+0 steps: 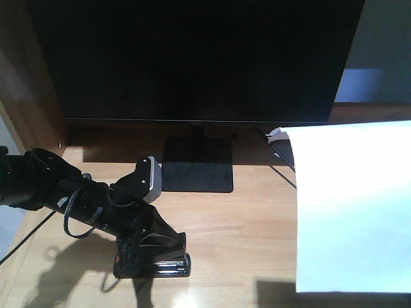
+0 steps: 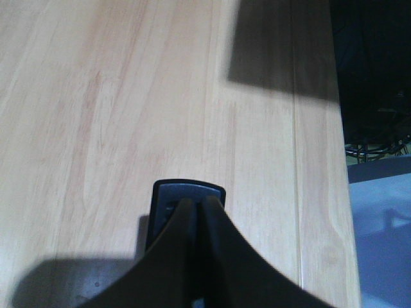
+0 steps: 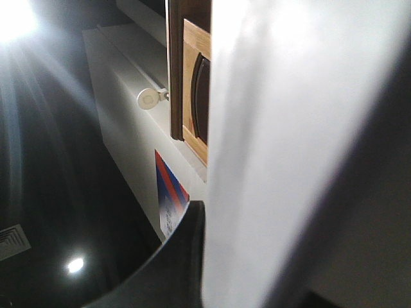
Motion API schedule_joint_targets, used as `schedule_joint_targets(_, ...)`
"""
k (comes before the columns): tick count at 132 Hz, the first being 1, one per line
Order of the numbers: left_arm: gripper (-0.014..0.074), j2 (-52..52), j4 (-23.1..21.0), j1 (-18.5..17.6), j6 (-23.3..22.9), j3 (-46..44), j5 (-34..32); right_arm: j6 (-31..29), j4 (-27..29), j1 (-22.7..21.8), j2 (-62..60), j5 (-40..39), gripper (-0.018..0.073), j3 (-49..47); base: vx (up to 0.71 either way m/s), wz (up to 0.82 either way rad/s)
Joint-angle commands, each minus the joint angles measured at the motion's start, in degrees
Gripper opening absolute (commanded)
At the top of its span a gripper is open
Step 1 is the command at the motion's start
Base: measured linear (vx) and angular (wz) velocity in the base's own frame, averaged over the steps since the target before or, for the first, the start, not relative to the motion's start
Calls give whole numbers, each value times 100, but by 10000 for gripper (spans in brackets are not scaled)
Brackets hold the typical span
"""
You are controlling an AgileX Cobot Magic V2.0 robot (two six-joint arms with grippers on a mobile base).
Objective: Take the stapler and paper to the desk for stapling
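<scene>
The black stapler (image 1: 157,262) rests on the light wood desk (image 1: 244,224) near its front left, and my left gripper (image 1: 149,247) comes down on it from the left. In the left wrist view the fingers (image 2: 218,231) stand almost together over the stapler (image 2: 188,190), whose grey-blue end pokes out beyond the left gripper (image 2: 198,204). The white paper (image 1: 353,205) hangs above the right side of the desk. In the right wrist view the paper (image 3: 289,147) runs between the dark fingers (image 3: 189,256) of my right gripper (image 3: 270,263), which is shut on it.
A large dark monitor (image 1: 192,58) stands at the back on a flat black base (image 1: 197,173). A raised wooden side panel (image 1: 26,90) closes the desk's left. A cable (image 1: 282,154) lies behind the paper. The desk's edge (image 2: 343,224) drops to dark cables and floor.
</scene>
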Motion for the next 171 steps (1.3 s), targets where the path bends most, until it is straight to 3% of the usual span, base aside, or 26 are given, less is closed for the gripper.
schedule_joint_targets(1, -6, -240, -266, -24, -47, -118, 237, -27, 37, -24, 66, -224, -6, -140, 0, 0)
schedule_joint_targets(77, -6, -240, -266, -24, -42, -118, 236, -59, 98, -24, 66, -155, -6, -140, 0, 0)
schedule_joint_targets(113, -6, -240, -266, -24, -42, -118, 236, -87, 193, -24, 145, 433, -3, -175, 0, 0)
schedule_joint_targets(137, -6, -240, -266, -24, -42, -118, 236, -87, 271, -24, 669, 97, -2, -175, 0, 0)
schedule_joint_targets(171, -6, -240, -266, -24, -42, -118, 236, -359, 620, -24, 1961, -1098, -2, -175, 0, 0)
